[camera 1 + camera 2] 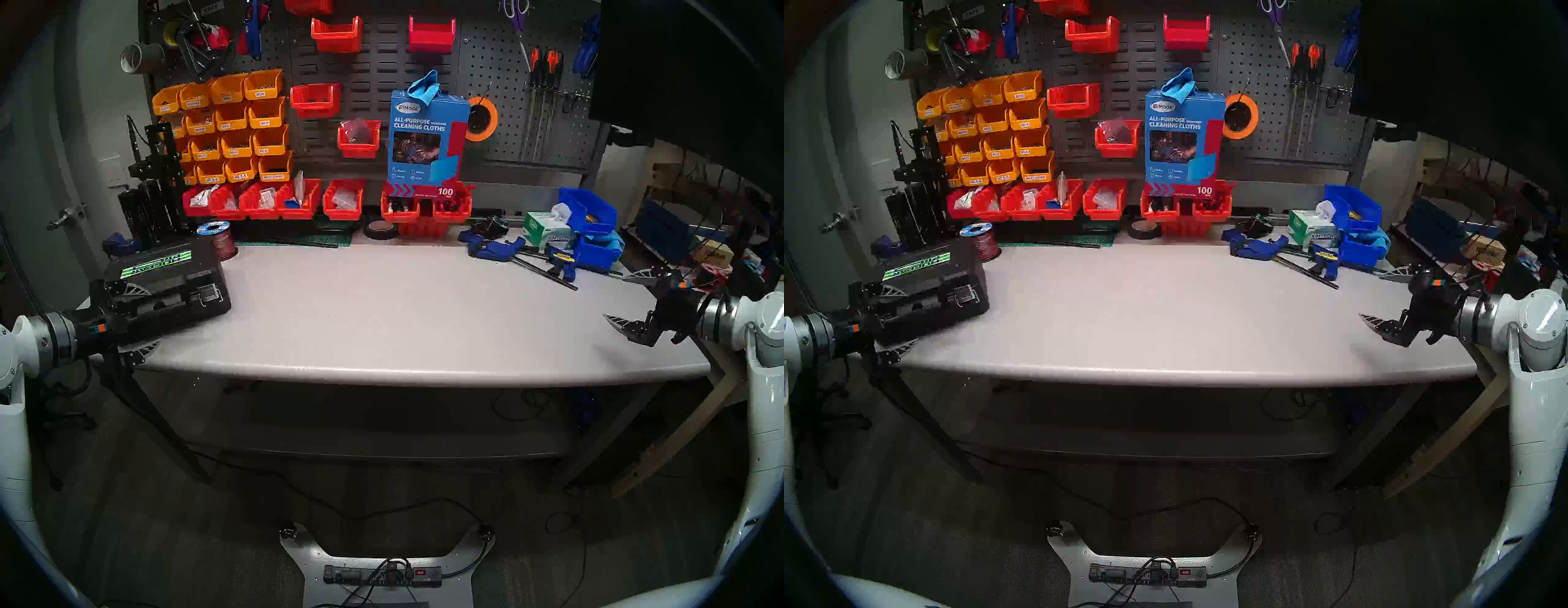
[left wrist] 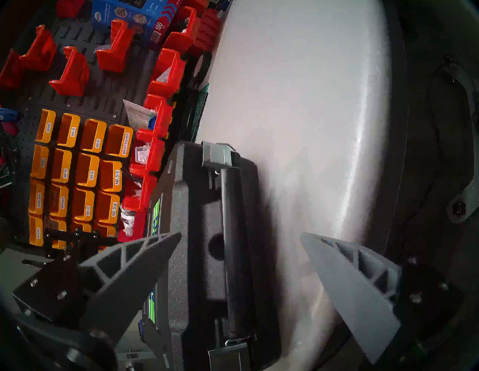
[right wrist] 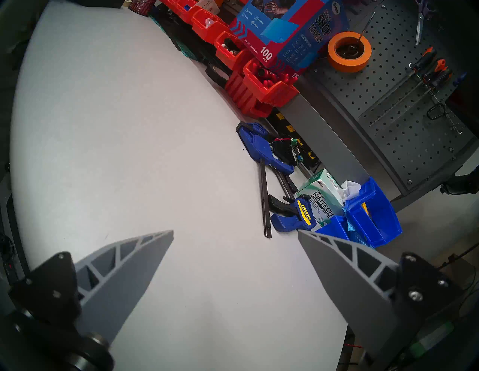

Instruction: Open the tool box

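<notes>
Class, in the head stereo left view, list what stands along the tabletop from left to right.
tool box → wire spool → black tape roll → blue clamps → Kimtech tissue box → blue bins

A grey bench stands against a dark pegboard wall; a door far left, dim grey floor below.

A pale grey surface fills mid-frame, its centre bare. At its left edge lies the closed black tool box; a wire spool just behind. Upper right: blue clamps, tissue box, blue bins.
</notes>
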Robot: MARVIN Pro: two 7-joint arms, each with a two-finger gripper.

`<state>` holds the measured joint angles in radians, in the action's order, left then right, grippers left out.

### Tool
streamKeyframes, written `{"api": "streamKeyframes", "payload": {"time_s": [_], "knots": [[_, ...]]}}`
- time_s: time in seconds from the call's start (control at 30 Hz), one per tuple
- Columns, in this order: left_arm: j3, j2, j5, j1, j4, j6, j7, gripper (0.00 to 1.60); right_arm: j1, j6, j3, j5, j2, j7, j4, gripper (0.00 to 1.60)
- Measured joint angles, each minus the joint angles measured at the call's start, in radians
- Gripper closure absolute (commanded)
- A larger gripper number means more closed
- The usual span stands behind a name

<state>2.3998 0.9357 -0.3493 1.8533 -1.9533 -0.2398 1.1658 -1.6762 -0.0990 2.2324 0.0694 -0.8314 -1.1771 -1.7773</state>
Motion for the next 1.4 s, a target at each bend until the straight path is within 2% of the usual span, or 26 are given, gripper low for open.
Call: {"api": "streamKeyframes", "payload": {"time_s": [0.23, 0.5, 0.67, 0.97, 1.03, 1.07, 1.1, 1.4], "knots": [[-0.006, -0.002, -0.029, -0.014, 0.036, -0.03, -0.031, 0.0, 0.0, 0.0, 0.0, 0.0, 0.0, 0.0, 0.0, 0.0], [-0.004, -0.007, -0.048, -0.026, 0.065, -0.051, -0.049, 0.4, 0.0, 0.0, 0.0, 0.0, 0.0, 0.0, 0.0, 0.0], [-0.007, -0.008, -0.051, -0.032, 0.073, -0.053, -0.052, 0.71, 0.0, 0.0, 0.0, 0.0, 0.0, 0.0, 0.0, 0.0], [-0.019, -0.008, -0.047, -0.035, 0.072, -0.039, -0.05, 0.85, 0.0, 0.0, 0.0, 0.0, 0.0, 0.0, 0.0, 0.0], [-0.024, -0.008, -0.047, -0.035, 0.072, -0.035, -0.05, 0.93, 0.0, 0.0, 0.0, 0.0, 0.0, 0.0, 0.0, 0.0], [-0.026, -0.008, -0.047, -0.036, 0.072, -0.033, -0.05, 1.1, 0.0, 0.0, 0.0, 0.0, 0.0, 0.0, 0.0, 0.0], [-0.029, -0.009, -0.046, -0.036, 0.072, -0.032, -0.05, 1.6, 0.0, 0.0, 0.0, 0.0, 0.0, 0.0, 0.0, 0.0], [-0.059, -0.018, -0.035, -0.053, 0.084, -0.031, -0.057, 1.6, 0.0, 0.0, 0.0, 0.0, 0.0, 0.0, 0.0, 0.0]]}}
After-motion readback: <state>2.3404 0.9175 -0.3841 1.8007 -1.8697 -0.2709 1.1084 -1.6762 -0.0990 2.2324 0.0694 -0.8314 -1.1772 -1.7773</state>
